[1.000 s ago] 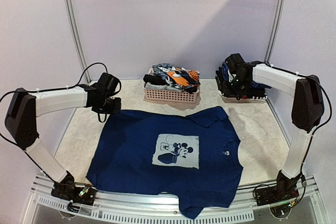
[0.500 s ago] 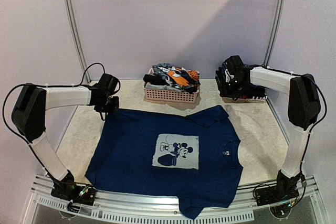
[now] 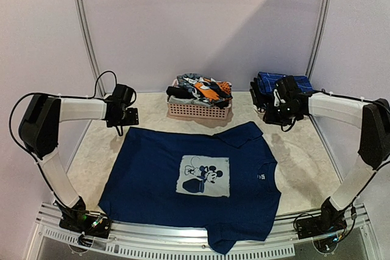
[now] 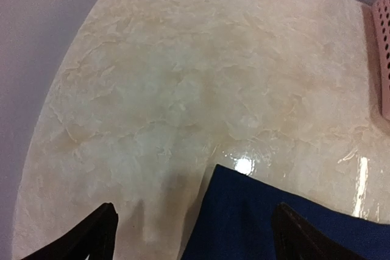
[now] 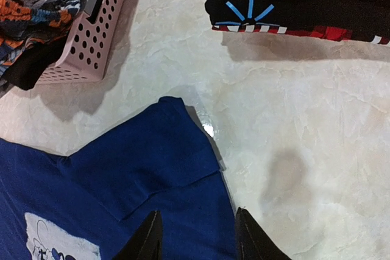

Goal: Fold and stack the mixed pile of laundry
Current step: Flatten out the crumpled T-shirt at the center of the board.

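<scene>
The navy T-shirt (image 3: 152, 175) is laid flat, print upward, in the middle of the table (image 3: 304, 150), probably so that clean folds can be made. One sleeve is hung over the near rim at the bottom of the frame. Its long axis is run from left to right in the top view. The neck seems to be pointed to the right and the hem to the left.

The left gripper (image 4: 194, 208) is held over the upper-left hem corner with its claw spread wide, and nothing is pinched. The right gripper (image 5: 198, 212) is held above the upper-right sleeve, its fingers apart and also empty.

Unfolded garments (image 3: 204, 87) are seen in the pink basket (image 3: 198, 112) at top centre. Folded pieces (image 3: 280, 83) are stacked at the upper right.
</scene>
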Robot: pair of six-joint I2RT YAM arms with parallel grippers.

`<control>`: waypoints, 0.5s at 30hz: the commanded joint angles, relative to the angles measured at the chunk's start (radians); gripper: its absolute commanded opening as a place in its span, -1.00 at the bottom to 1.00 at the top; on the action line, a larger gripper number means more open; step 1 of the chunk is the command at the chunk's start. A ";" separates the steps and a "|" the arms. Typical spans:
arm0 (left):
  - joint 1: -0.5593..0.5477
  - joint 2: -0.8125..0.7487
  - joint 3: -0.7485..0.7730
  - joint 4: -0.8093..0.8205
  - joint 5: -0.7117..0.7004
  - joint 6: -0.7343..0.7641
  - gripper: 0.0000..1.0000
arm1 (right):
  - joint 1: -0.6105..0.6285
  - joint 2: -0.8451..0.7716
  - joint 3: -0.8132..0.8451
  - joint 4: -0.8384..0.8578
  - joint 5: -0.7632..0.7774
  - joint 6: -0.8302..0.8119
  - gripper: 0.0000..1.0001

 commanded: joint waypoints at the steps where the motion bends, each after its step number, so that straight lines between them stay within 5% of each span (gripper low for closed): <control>1: -0.036 -0.063 -0.014 0.074 -0.058 0.052 0.85 | 0.003 -0.121 -0.090 0.068 0.017 0.032 -0.16; 7: -0.200 -0.106 0.014 0.145 -0.101 0.214 0.84 | 0.003 -0.247 -0.233 0.139 0.025 0.070 0.01; 15: -0.442 -0.058 0.118 0.212 0.101 0.480 0.69 | 0.003 -0.379 -0.452 0.231 -0.012 0.140 0.06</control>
